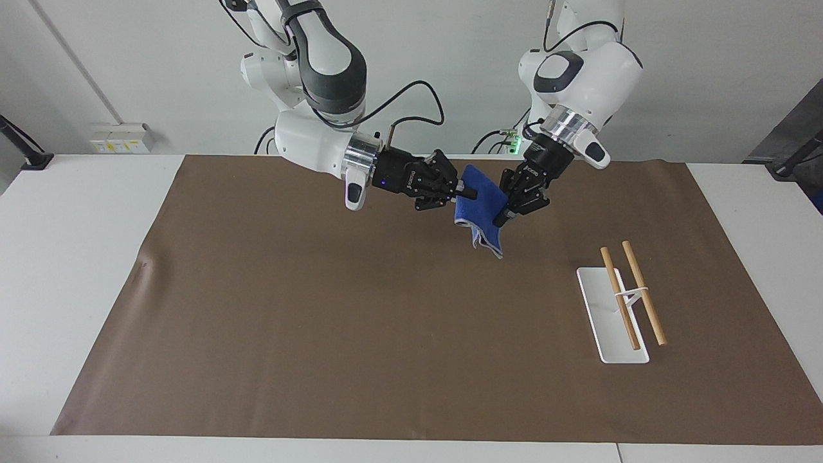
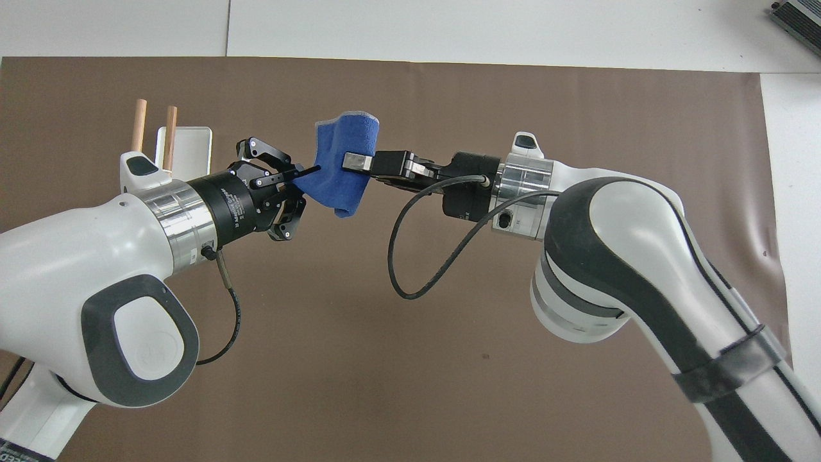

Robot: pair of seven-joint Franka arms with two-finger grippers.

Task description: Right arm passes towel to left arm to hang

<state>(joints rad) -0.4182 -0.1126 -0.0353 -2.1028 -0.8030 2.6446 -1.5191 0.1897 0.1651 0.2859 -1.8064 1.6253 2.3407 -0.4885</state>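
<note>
Mid-air handover, right over the brown mat (image 1: 321, 321) that covers the tabletop (image 1: 77, 257) at the robots' end! The right gripper (image 1: 464, 190) reaches in level, its jaws clamped on one edge of the towel (image 1: 481, 207), and the blue cloth hangs folded from that pinch, its lowest corner clear of the mat. The left gripper (image 1: 503, 215) comes in from the left arm's end, tilted down, jaws drawn in narrow around the towel's free edge; the overhead view shows the gripper (image 2: 301, 186) with its tip right at the cloth (image 2: 340, 170), which puckers there. I judge it is pinching or a breath away from it, but I can't swear the squeeze is complete.

So the step in hand is the take. To do it well, the left jaws should bite deep enough to catch both folded layers, not just the stitched hem, and seat fully before the right gripper (image 2: 356, 162) lets go. Release too soon and the cloth drops to the mat. Both pulling at once would twist or stretch the towel, so the right jaws should open in place, then back away level.

Waiting toward the left arm's end: the white rack (image 1: 611, 321) with its two wooden rods (image 1: 633, 292), well apart from the action, ready for the hang
</note>
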